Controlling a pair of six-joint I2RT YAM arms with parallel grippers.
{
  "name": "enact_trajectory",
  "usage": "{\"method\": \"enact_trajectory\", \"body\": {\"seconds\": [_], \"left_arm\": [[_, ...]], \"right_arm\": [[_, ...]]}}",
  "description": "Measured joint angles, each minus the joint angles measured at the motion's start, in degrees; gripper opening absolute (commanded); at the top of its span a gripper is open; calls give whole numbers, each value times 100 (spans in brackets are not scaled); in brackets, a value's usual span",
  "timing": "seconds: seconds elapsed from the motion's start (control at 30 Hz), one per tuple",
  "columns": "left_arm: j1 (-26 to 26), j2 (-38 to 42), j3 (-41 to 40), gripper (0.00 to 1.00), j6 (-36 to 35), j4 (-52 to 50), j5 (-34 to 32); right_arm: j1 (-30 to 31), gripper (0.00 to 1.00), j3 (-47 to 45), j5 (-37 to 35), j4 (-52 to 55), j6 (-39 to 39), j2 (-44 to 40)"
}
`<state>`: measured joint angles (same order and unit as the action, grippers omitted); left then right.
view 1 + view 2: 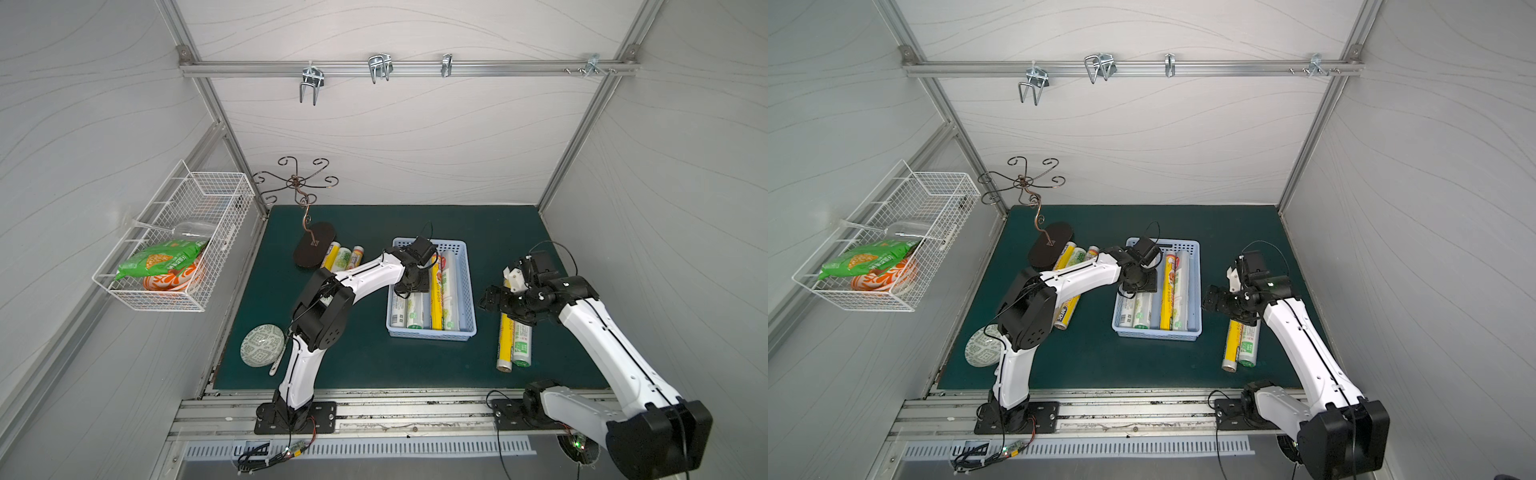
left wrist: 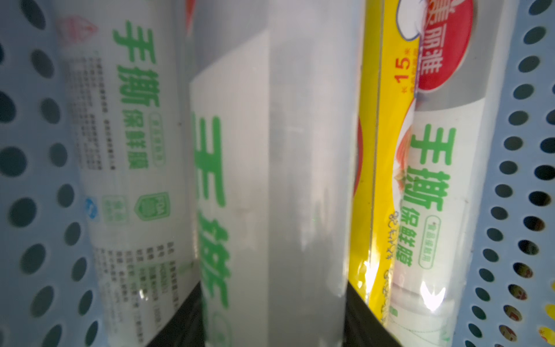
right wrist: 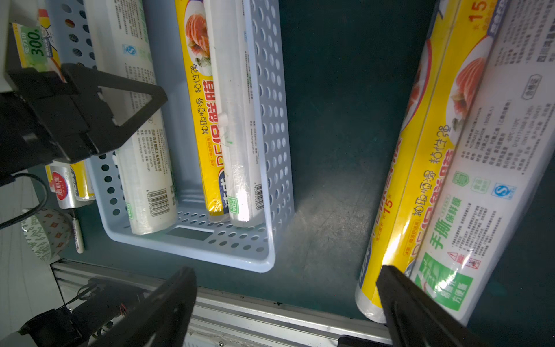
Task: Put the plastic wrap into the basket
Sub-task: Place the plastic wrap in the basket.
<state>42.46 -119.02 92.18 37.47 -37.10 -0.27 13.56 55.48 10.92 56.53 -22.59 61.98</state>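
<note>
Left gripper [image 1: 411, 286] clamping white roll [image 2: 300, 180] inside basket [image 1: 468, 291], right gripper [image 3: 286, 270] wide open beside two rolls [image 1: 522, 345].

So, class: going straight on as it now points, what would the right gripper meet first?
The open right gripper would likely meet the dark green table mat between the light blue perforated plastic basket and two plastic wrap rolls; depth unclear.
</note>
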Motion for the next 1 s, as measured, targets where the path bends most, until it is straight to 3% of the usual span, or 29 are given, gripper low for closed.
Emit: {"method": "enact_trajectory", "body": {"seconds": [0.4, 1.0], "left_arm": [[9, -313, 216, 38, 0, -101, 74], [33, -284, 264, 70, -22, -151, -42]], "right_arm": [[-9, 99, 0, -7, 7, -4, 0], [-79, 99, 0, -190, 13, -55, 22]]}}
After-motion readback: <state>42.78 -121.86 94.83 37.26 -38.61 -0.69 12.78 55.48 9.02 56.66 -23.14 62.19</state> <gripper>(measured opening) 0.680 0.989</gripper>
